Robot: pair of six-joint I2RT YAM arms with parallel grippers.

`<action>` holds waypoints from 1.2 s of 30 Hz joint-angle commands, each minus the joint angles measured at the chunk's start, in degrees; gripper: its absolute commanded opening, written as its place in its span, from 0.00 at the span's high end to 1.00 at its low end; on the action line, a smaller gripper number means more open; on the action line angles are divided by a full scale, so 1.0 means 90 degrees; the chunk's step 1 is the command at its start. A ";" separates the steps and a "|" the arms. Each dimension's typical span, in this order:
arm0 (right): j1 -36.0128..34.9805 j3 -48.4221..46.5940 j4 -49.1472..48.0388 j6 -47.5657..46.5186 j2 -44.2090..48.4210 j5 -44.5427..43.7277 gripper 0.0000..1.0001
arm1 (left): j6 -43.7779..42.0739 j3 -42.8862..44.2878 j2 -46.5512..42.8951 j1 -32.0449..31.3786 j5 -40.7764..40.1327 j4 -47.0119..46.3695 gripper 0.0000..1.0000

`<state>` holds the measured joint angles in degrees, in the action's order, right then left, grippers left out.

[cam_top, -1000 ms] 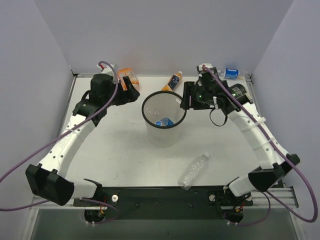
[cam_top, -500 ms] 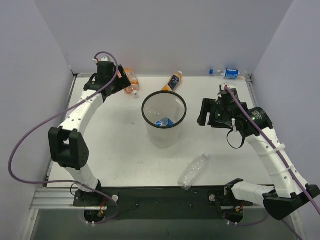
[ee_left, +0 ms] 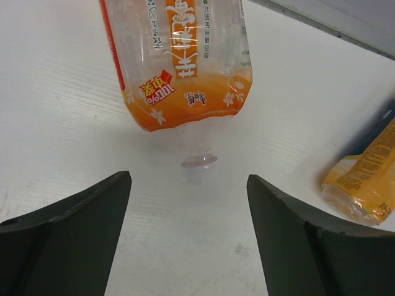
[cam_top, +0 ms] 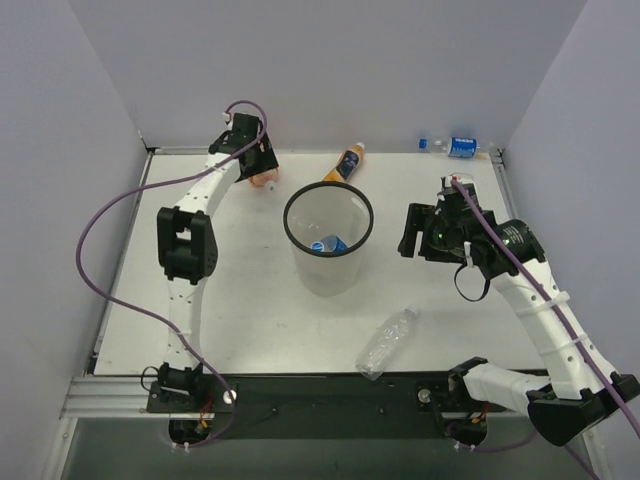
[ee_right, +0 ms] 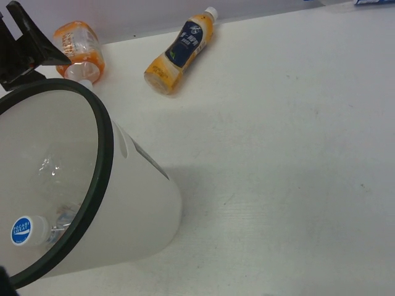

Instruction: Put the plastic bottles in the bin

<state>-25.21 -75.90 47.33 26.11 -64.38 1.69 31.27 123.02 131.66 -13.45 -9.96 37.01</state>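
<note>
Left pincer (ee_left: pixel 188 179) hangs over a white bench (cam_top: pixel 240 290) boxed in by pale lilac walls (cam_top: pixel 330 70). Its fingers are spread wide and touch nothing. The wide orange bottle (ee_left: pixel 179 61) lies just ahead of the gap, cap end toward it. Right pincer (cam_top: pixel 412 230) hovers to the right of the bin (cam_top: pixel 325 275) — spread or closed, I cannot tell. Standing mid-bench, the bin holds a blue-labelled bottle (cam_top: pixel 328 243). A slim orange bottle (cam_top: pixel 345 162) lies behind the bin, a clear bottle (cam_top: pixel 387 342) near the front edge, and a second blue-labelled bottle (cam_top: pixel 460 146) at the far right corner.
</note>
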 commanded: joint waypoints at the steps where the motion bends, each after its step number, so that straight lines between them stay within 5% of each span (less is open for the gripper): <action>1: 0.0067 0.0064 0.0024 0.0087 0.0025 -0.0022 0.32 | -0.0349 0.0852 0.0478 -0.0185 -0.0270 0.0370 0.16; 27: 0.0135 -0.0141 -0.0005 -0.0118 -0.0288 0.0251 0.34 | -0.0417 0.0599 0.1192 -0.0322 -0.0749 -0.0470 0.44; 36: 0.0126 -0.0190 -0.0015 -0.0108 -0.0347 0.0349 0.35 | -0.0612 0.0413 0.1095 -0.0195 -0.0592 -0.0549 0.63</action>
<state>-24.34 -75.75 46.89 25.41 -67.24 4.12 27.49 126.67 142.21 -15.97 -14.74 33.52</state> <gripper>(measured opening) 0.657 0.454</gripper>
